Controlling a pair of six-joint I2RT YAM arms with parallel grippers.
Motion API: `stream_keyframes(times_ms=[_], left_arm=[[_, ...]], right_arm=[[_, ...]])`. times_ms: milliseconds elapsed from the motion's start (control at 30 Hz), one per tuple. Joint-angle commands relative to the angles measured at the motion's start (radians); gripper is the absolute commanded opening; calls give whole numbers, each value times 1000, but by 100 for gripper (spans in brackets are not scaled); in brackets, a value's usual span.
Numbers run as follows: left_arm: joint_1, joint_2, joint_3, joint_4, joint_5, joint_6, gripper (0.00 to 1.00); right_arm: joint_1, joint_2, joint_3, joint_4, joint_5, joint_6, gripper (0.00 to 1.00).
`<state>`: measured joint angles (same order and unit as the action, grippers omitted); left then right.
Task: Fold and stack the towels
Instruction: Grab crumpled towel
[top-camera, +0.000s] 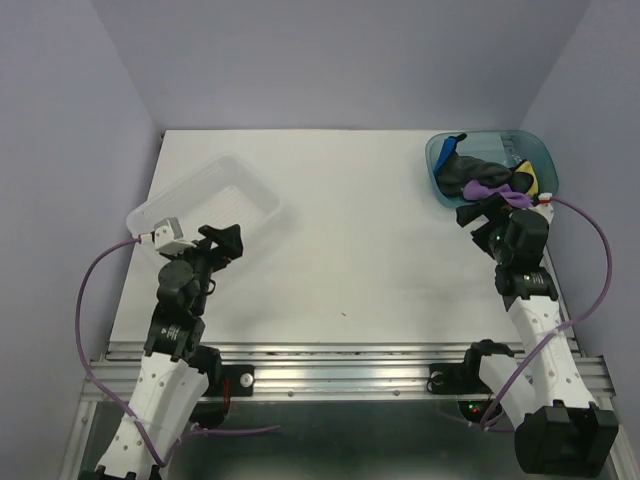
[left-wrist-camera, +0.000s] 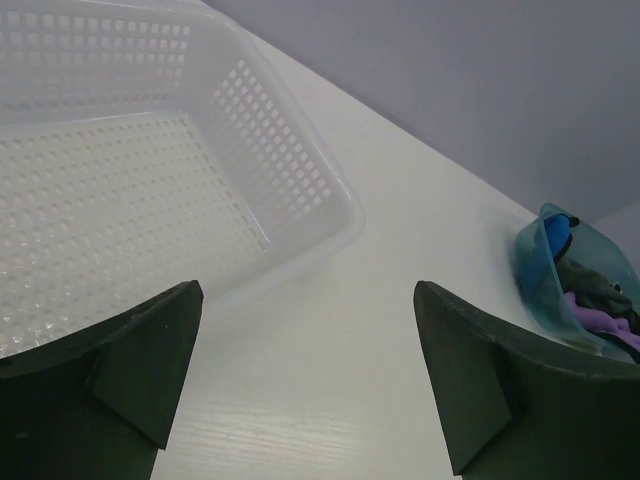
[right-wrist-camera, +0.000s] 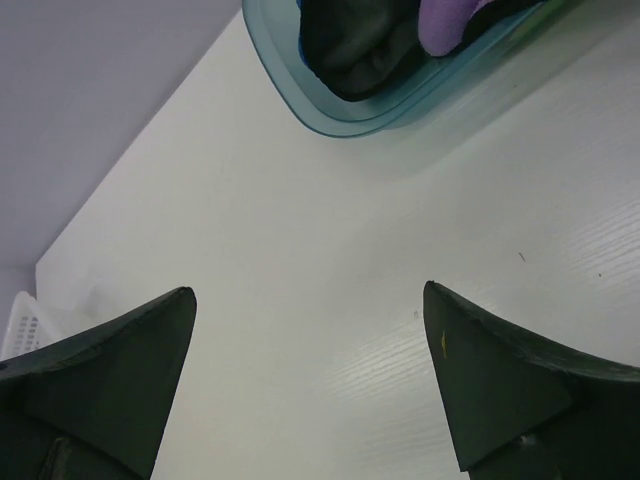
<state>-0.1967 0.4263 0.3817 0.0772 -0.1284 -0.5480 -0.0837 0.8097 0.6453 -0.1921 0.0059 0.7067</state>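
The towels (top-camera: 487, 178) lie crumpled in a heap in the teal tub (top-camera: 440, 165) at the far right: black, purple, blue and a bit of yellow show. They also show in the right wrist view (right-wrist-camera: 380, 40) and the left wrist view (left-wrist-camera: 595, 300). My right gripper (top-camera: 478, 213) is open and empty just in front of the tub. My left gripper (top-camera: 222, 240) is open and empty next to the clear plastic tray (top-camera: 190, 190) at the left.
The clear perforated tray (left-wrist-camera: 300, 180) stands at the far left of the white table (top-camera: 360, 260). The teal tub (right-wrist-camera: 300, 100) sits at the table's far right corner. A metal rail runs along the near edge.
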Motion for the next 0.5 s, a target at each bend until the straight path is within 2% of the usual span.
stream_keyframes(times_ms=[0, 100, 133, 300, 333, 467], left_arm=[[-4, -29, -7, 35, 15, 5, 99], [-4, -29, -9, 36, 22, 2, 99], [-4, -26, -10, 38, 27, 2, 99], [-4, -8, -3, 42, 27, 3, 99], [-4, -6, 0, 41, 24, 5, 99], [-4, 2, 2, 38, 4, 11, 99]], right_arm=[[-1, -17, -15, 78, 39, -18, 100], [1, 14, -21, 183, 13, -36, 100], [-1, 35, 26, 236, 3, -68, 100], [1, 326, 304, 194, 46, -150, 100], [1, 444, 347, 168, 60, -171, 100], [1, 713, 552, 158, 111, -194, 100]])
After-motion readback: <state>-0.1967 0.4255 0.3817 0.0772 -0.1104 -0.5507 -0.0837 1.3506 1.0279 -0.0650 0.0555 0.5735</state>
